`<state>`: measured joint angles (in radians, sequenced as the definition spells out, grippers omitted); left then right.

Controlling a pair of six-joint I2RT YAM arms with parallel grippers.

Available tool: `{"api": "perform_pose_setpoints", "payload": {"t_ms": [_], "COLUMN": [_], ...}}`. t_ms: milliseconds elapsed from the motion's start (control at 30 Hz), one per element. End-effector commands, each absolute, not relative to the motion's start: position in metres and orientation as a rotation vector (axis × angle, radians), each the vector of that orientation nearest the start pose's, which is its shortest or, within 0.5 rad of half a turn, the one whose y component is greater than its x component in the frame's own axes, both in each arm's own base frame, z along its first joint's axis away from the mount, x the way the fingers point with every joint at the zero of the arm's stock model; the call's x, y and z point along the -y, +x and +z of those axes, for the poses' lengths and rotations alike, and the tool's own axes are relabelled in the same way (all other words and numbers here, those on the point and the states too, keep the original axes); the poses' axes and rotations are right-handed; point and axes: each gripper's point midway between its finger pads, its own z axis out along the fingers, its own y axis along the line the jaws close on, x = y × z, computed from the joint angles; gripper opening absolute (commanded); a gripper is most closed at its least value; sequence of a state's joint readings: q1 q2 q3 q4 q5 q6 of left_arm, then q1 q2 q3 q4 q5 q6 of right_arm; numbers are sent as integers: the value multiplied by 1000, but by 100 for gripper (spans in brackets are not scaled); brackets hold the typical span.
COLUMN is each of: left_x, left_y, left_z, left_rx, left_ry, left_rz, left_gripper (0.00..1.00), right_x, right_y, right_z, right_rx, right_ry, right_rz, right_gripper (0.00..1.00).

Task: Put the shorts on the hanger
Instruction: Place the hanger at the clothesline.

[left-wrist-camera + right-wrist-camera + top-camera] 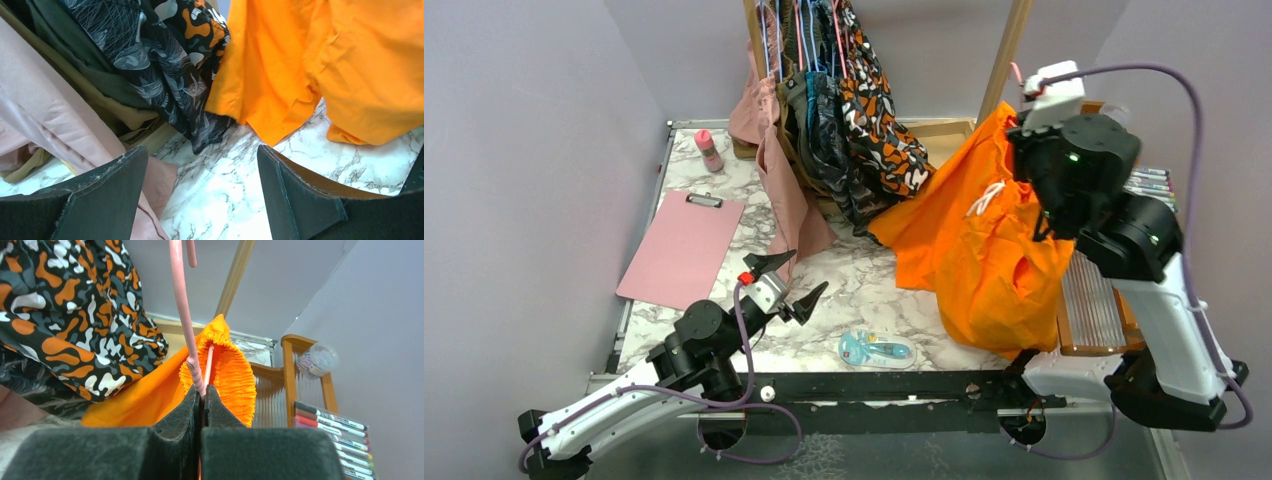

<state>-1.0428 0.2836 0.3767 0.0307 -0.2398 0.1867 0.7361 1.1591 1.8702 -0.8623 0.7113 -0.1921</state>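
1. Evidently the right gripper (202,390) is pinched tight on the hanger (179,300) below its hook. It is held high so the shorts (984,250) drape from the wire, lower folds reaching the table (864,290).
2. Left gripper (789,282) hovers low — spread, empty — seemingly ready to straighten fabric.

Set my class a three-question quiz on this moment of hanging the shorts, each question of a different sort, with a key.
1. True or false: the left gripper is shut on the shorts.
2. What does the right gripper pinch? A the pink hanger; B a marker pen; C the pink clipboard.
3. Fill in: seen from the top camera, the blotch-patterned garment hangs to the ___ of the shorts.

Key: 1 false, it is open and holds nothing; 2 A; 3 left.
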Motion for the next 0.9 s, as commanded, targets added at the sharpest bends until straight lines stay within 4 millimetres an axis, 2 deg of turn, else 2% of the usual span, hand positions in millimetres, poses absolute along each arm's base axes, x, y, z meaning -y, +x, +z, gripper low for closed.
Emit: {"api": "perform_pose_setpoints", "payload": {"t_ms": [0, 167, 333, 467, 600, 733, 867], "left_x": [181, 176, 174, 174, 174, 175, 180], "left_y": [179, 184, 187, 188, 187, 185, 180], "left_z": [265, 263, 261, 260, 260, 261, 262], "left_rx": [-1313, -1330, -1344, -1349, -1349, -1340, -1329], "left_ry": [579, 554, 540, 539, 540, 550, 568], "left_rz": [-488, -453, -431, -430, -431, -446, -485], "left_gripper": [82, 82, 82, 82, 82, 82, 82], "right_x": [-62, -45, -39, -43, -59, -87, -123], "right_y": [248, 236, 241, 248, 260, 282, 313], "right_z": [524, 553, 563, 578, 587, 584, 576], "right_rx": [-1574, -1476, -1435, -1390, -1367, -1374, -1381], "right_ry": [-209, -138, -88, -69, -96, -149, -216], "right_rz": [-158, -150, -224, -245, -232, -217, -221], "right_gripper": [1, 1, 1, 1, 1, 1, 1]}}
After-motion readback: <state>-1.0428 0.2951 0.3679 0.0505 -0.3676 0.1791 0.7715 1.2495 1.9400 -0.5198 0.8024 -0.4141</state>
